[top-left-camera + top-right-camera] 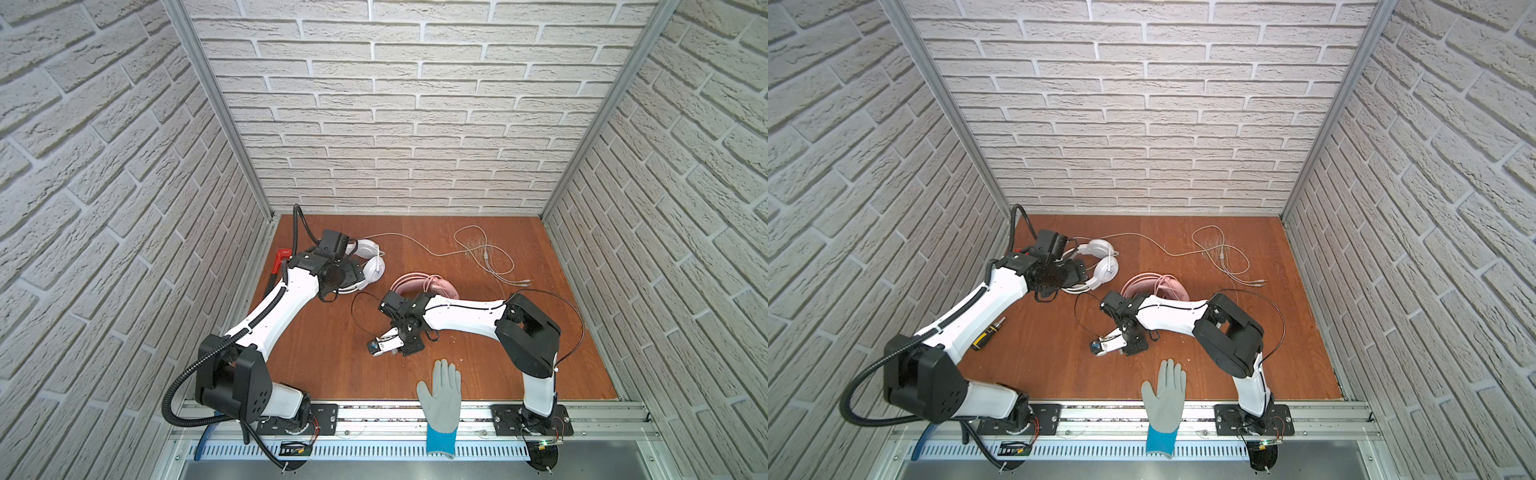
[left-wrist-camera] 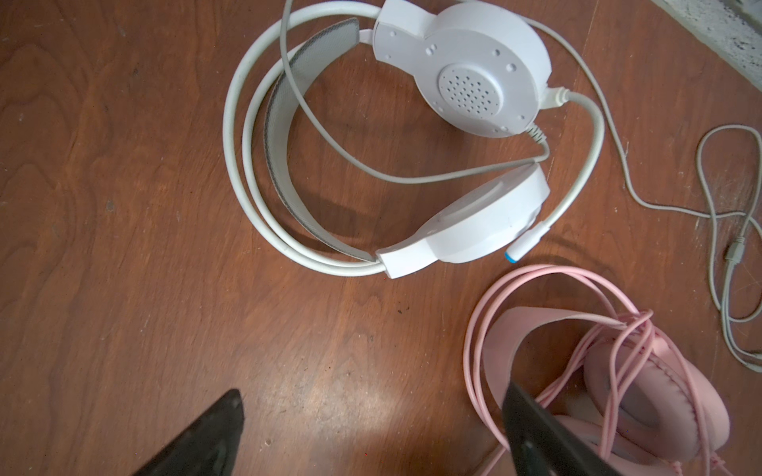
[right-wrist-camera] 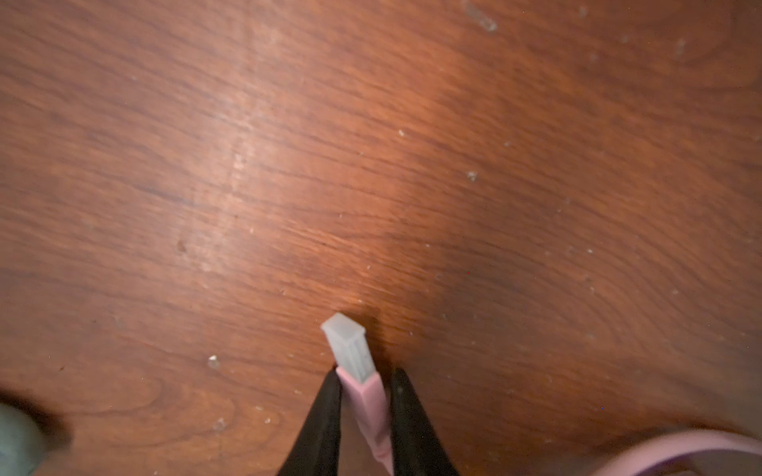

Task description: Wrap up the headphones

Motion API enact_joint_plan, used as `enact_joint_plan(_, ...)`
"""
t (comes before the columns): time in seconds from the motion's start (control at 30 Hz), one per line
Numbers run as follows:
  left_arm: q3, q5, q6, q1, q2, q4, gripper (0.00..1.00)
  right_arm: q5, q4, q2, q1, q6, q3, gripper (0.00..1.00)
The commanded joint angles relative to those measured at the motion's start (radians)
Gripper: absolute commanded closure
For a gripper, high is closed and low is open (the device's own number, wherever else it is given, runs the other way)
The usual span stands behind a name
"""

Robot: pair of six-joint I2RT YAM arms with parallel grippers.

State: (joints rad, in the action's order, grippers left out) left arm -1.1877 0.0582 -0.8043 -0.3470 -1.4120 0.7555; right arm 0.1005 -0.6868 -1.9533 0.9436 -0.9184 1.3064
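The right fingers [image 3: 325, 412] are pinched narrow on the pink plug [image 3: 363, 387], whose long axis runs straight out between them and away from the pink headset [image 1: 444, 286], which lies on the surface [image 1: 324, 365] behind that wrist, toward the back wall, its cable coiled on it. The left fingers [image 2: 206, 432] hang wide and empty above the white headset [image 2: 462, 82], so the right arm looks the nearer one to tuck the end back

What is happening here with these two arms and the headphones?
The right gripper is closed on the plug of the pink headphones, whose pink cable is already mostly wound around them. The left gripper hovers open above the white headphones. The white cable lies loose across the table, not yet wrapped.
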Motion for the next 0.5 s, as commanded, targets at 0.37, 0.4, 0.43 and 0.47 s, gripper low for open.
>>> enact_joint_plan(0.37, 0.025, -0.019, 0.032, 0.004, 0.031, -0.037, 0.03, 0.076, 0.149, 0.095, -0.019, 0.149, -0.126, 0.94)
enact_joint_plan(0.4, 0.033, -0.022, 0.036, 0.004, 0.034, -0.046, 0.03, 0.092, 0.176, 0.118, -0.03, 0.178, -0.142, 0.94)
enact_joint_plan(0.43, 0.04, -0.023, 0.039, 0.004, 0.036, -0.054, 0.04, 0.105, 0.199, 0.141, -0.039, 0.202, -0.155, 0.95)
enact_joint_plan(0.47, 0.05, -0.029, 0.042, 0.004, 0.038, -0.064, 0.04, 0.116, 0.226, 0.168, -0.049, 0.231, -0.171, 0.94)
